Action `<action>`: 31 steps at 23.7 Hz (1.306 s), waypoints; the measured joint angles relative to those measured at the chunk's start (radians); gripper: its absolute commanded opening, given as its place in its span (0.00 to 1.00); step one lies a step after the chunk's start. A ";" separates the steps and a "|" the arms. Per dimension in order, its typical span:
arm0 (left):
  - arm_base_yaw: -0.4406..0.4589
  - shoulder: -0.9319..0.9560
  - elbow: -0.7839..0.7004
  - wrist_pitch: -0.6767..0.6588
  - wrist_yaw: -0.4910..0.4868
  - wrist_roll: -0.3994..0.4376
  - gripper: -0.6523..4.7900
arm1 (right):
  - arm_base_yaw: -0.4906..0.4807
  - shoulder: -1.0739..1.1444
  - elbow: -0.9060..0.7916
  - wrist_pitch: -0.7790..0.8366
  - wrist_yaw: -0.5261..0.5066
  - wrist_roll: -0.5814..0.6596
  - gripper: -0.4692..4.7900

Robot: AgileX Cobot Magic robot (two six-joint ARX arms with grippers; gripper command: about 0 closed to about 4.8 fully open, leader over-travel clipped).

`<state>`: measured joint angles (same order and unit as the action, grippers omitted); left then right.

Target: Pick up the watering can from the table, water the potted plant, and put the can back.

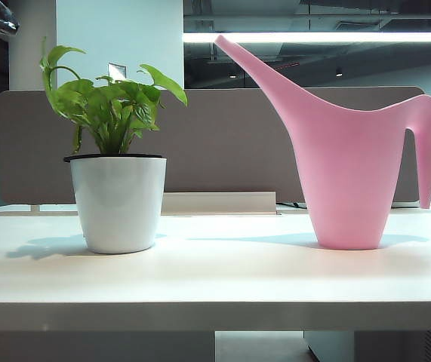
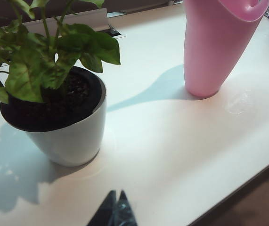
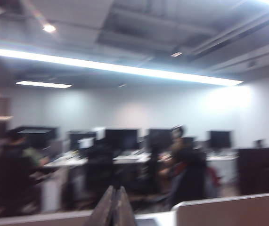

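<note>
watering can (image 1: 349, 166): pink, upright, spout toward plant, right on tabletop (image 1: 215, 279) | potted plant (image 1: 117, 200): green leaves, white pot, upright, left, well apart

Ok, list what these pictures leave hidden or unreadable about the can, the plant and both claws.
- Watering can: spout and handle cut off by the left wrist view's edge; whether it holds water shows in no view.
- Potted plant: upper leaves cropped in the left wrist view.
- Left claw: only shut fingertips show, low over the table; cut off by the exterior view's top left corner.
- Right claw: shut tips against a blurred office; neither can nor plant appears there.
</note>
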<state>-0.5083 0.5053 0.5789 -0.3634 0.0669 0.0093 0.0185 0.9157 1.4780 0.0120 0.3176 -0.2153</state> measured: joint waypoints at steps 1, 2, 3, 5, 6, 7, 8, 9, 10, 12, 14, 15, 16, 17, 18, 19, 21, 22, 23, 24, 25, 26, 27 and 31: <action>0.000 0.000 0.000 0.000 0.000 0.000 0.11 | 0.000 0.011 -0.029 0.000 -0.035 0.040 0.09; 0.000 0.000 0.000 0.000 0.000 0.000 0.11 | 0.000 0.038 -0.063 0.010 -0.082 0.087 0.09; 0.000 0.000 0.000 0.000 0.000 0.000 0.11 | 0.000 0.050 -0.088 0.023 -0.101 0.102 0.09; 0.000 0.000 0.000 0.000 0.000 0.000 0.11 | 0.000 0.082 -0.217 0.041 -0.119 0.130 0.09; 0.000 0.000 0.000 0.000 0.000 0.000 0.11 | 0.000 0.091 -0.319 0.068 -0.119 0.150 0.09; 0.000 0.000 0.000 0.000 0.000 0.000 0.11 | 0.000 0.090 -0.375 0.090 -0.116 0.171 0.09; 0.000 0.000 0.000 0.000 0.000 0.000 0.11 | 0.000 0.089 -0.460 0.145 -0.101 0.209 0.09; 0.000 0.000 0.000 0.000 0.000 0.000 0.11 | -0.001 0.085 -0.520 0.194 -0.083 0.231 0.09; 0.000 0.000 0.000 0.000 0.000 0.000 0.11 | -0.009 0.081 -0.619 0.269 -0.069 0.259 0.09; 0.000 0.000 0.000 0.000 0.000 0.000 0.11 | -0.011 0.084 -0.734 0.351 -0.059 0.287 0.09; 0.000 0.000 0.000 0.000 0.000 0.000 0.11 | -0.010 0.085 -0.888 0.448 -0.058 0.313 0.09; 0.000 0.000 0.000 0.000 0.000 0.000 0.11 | -0.011 0.084 -0.926 0.472 -0.058 0.317 0.09; 0.000 0.000 0.000 0.000 0.000 0.000 0.11 | -0.011 0.084 -0.955 0.487 -0.057 0.318 0.09; 0.000 0.000 0.000 0.000 0.000 0.000 0.11 | -0.011 0.088 -1.021 0.507 -0.065 0.320 0.09; 0.000 0.000 0.000 0.000 0.000 0.000 0.11 | -0.011 0.094 -1.050 0.524 -0.076 0.320 0.09; 0.000 0.000 0.000 0.000 0.000 0.000 0.11 | -0.011 0.109 -1.086 0.560 -0.083 0.320 0.09; 0.000 0.000 0.000 0.000 0.000 0.000 0.11 | -0.011 0.167 -1.118 0.635 -0.083 0.320 0.09; 0.000 0.000 0.000 0.000 0.000 0.000 0.11 | -0.011 0.211 -1.129 0.676 -0.084 0.320 0.09; 0.000 0.000 0.000 0.000 0.000 0.000 0.11 | -0.011 0.248 -1.135 0.706 -0.086 0.320 0.09; 0.000 0.000 0.000 0.000 0.000 0.000 0.11 | -0.011 0.292 -1.135 0.740 -0.087 0.320 0.09; 0.000 0.000 0.000 0.000 0.000 0.000 0.11 | -0.011 0.378 -1.135 0.830 -0.088 0.320 0.09; 0.000 0.000 0.000 0.000 0.000 0.000 0.11 | -0.011 0.423 -1.135 0.886 -0.091 0.320 0.09; 0.000 0.000 0.000 0.000 0.000 0.000 0.11 | -0.011 0.494 -1.133 0.981 -0.102 0.320 0.09; 0.000 0.000 0.000 0.000 0.000 0.000 0.11 | -0.008 0.648 -1.132 1.152 -0.132 0.291 0.16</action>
<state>-0.5083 0.5053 0.5789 -0.3637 0.0669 0.0093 0.0101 1.5635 0.3458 1.1641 0.1856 0.0757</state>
